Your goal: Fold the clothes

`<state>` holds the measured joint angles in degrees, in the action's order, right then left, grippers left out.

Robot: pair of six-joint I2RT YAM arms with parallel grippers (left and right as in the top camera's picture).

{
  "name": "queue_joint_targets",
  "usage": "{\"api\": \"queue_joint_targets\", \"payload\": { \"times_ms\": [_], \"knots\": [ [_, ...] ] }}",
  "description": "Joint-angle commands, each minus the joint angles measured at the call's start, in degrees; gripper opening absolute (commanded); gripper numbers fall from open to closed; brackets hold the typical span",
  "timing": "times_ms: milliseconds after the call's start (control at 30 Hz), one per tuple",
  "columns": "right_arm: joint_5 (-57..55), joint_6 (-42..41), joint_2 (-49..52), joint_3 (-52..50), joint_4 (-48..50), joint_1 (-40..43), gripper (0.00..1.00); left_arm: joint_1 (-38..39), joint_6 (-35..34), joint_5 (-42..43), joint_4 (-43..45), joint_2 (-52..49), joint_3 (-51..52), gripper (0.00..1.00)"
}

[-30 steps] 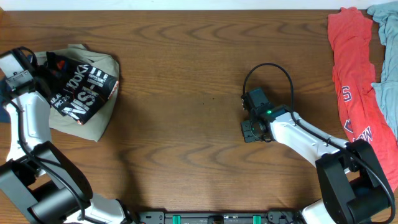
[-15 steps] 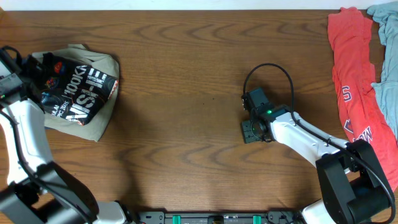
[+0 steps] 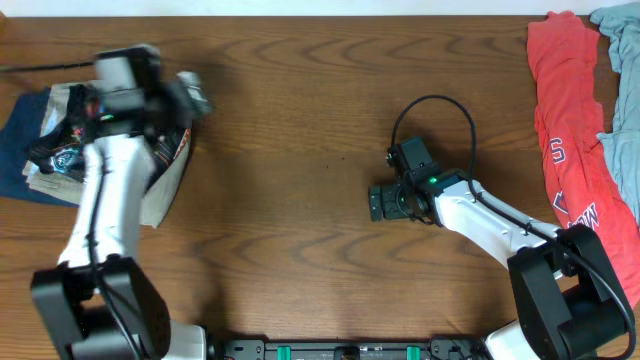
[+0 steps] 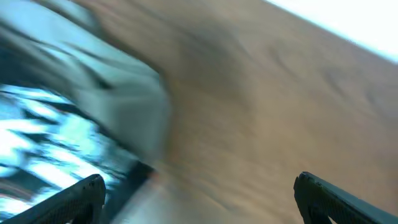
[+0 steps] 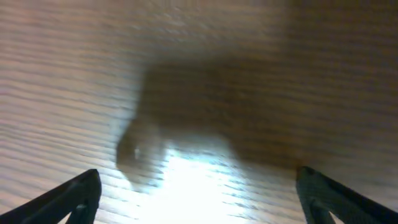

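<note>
One black jersey (image 3: 58, 152), bunched on a tan garment (image 3: 160, 195) at the left edge of the tabletop (image 3: 300, 100), partly under the left arm (image 3: 105, 200). Left fingers (image 4: 78, 198): spread wide, empty, blurred. Right fingers (image 5: 74, 194): spread wide, empty, over bare wood mid-tabletop.

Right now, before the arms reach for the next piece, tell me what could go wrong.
The left gripper, open, hangs blurred at the edge of the folded pile; it might snag and undo it. The red shirt lies against the blue cloth; a grab may lift both.
</note>
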<state>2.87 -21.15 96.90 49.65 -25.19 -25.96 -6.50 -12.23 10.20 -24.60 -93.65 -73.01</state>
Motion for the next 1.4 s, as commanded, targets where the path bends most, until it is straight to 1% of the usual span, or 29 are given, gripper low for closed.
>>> {"api": "queue_joint_targets", "payload": {
  "times_ms": [0, 100, 200, 267, 333, 433, 567, 633, 733, 833, 967, 1100, 1200, 1367],
  "knots": [
    [6.0, -4.2, 0.6, -0.6, 0.9, 0.6, 0.99, 6.4, -0.3, 0.9, -3.9, -2.8, -0.3, 0.98],
    [6.9, -4.2, 0.5, -0.6, 1.2, 0.7, 0.99, 11.0, -0.3, 0.9, -9.2, -4.6, -0.3, 0.98],
    [9.1, -4.1, 0.4, -0.5, 1.1, 2.3, 0.99, 14.7, 0.0, 0.9, -16.5, -6.2, -0.3, 0.98],
    [12.0, -4.1, 0.4, -0.1, 0.7, 4.7, 0.99, 16.1, 2.0, 0.9, -21.9, -6.9, -0.3, 0.98],
    [15.3, -4.1, 0.4, 0.5, -0.3, 7.7, 0.99, 16.9, 2.6, 0.2, -27.8, -7.1, -0.3, 0.98],
    [20.9, -4.1, 0.4, 1.2, -3.8, 13.1, 0.99, 16.8, 2.5, -3.1, -36.1, -7.1, -0.3, 0.98],
    [24.8, -2.3, 0.4, 1.3, -11.1, 18.7, 0.99, 16.0, 2.5, -4.9, -41.6, -6.9, -0.3, 0.98],
    [23.4, 0.1, 0.4, 1.3, -15.9, 20.4, 0.99, 15.9, 2.6, -4.9, -42.0, -6.2, 0.0, 0.98],
    [17.9, 2.9, 0.4, 1.3, -22.1, 20.6, 0.99, 15.9, 2.6, -4.9, -40.4, -3.5, 1.6, 0.98],
    [14.6, 4.3, 0.4, 1.2, -24.9, 19.8, 0.99, 15.9, 2.6, -4.8, -38.3, 0.3, 3.9, 0.98],
    [13.9, 5.6, 0.2, 1.2, -24.9, 18.6, 0.99, 15.9, 2.5, -4.9, -35.9, 7.8, 7.8, 0.98],
    [13.4, 5.6, -1.6, 1.2, -23.4, 16.7, 0.99, 15.9, 2.6, -4.9, -32.6, 18.1, 12.8, 0.98],
    [12.5, 5.1, -4.2, 1.2, -21.9, 14.7, 0.99, 15.9, 3.9, -4.9, -31.6, 25.6, 15.4, 0.98],
    [7.3, 1.8, -11.7, 1.2, -20.5, 11.2, 0.99, 15.9, 5.2, -4.9, -31.5, 38.5, 18.1, 0.98]
  ]
}}
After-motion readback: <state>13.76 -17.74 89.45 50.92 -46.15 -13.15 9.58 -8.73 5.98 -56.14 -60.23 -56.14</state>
